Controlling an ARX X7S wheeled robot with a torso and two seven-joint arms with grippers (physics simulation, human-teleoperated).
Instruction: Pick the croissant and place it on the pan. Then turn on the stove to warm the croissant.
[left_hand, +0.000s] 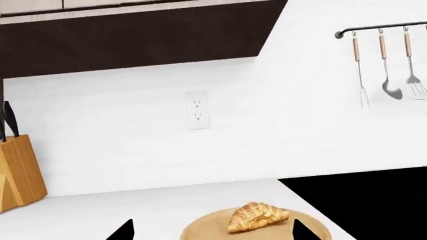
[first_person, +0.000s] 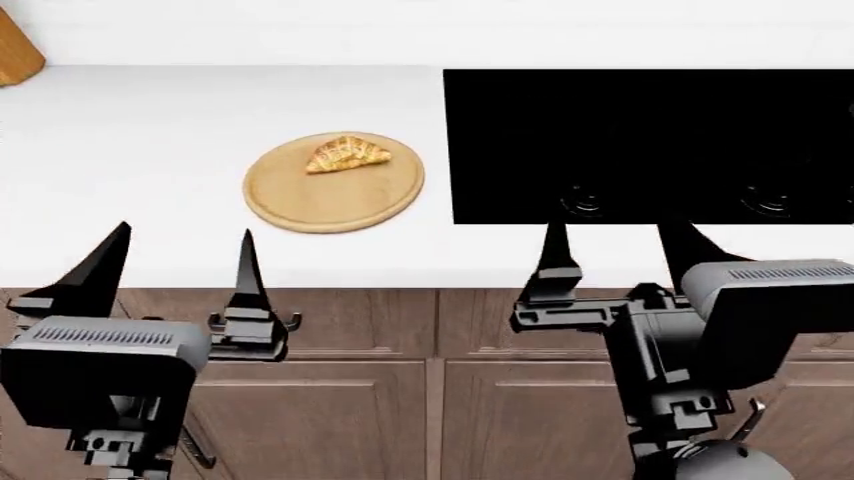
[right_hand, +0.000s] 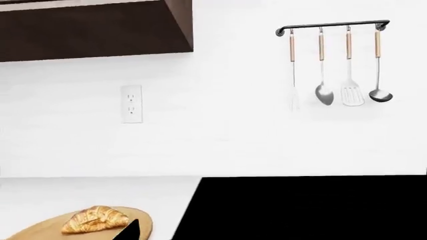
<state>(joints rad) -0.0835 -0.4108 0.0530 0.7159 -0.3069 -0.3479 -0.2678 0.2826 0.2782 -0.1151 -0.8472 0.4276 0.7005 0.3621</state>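
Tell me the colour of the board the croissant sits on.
Light wood, a pale tan. The round board under the croissant shows best in the head view.

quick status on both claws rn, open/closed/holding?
Left claw: open, empty, short of the croissant on the round board.
Right claw: open, empty, at the stove front edge.

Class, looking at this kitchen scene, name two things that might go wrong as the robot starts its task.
1. The croissant sits loose on the round wooden board; a grasp by the open left gripper might push it off.
2. No pan shows on the stove, so placing may stall.
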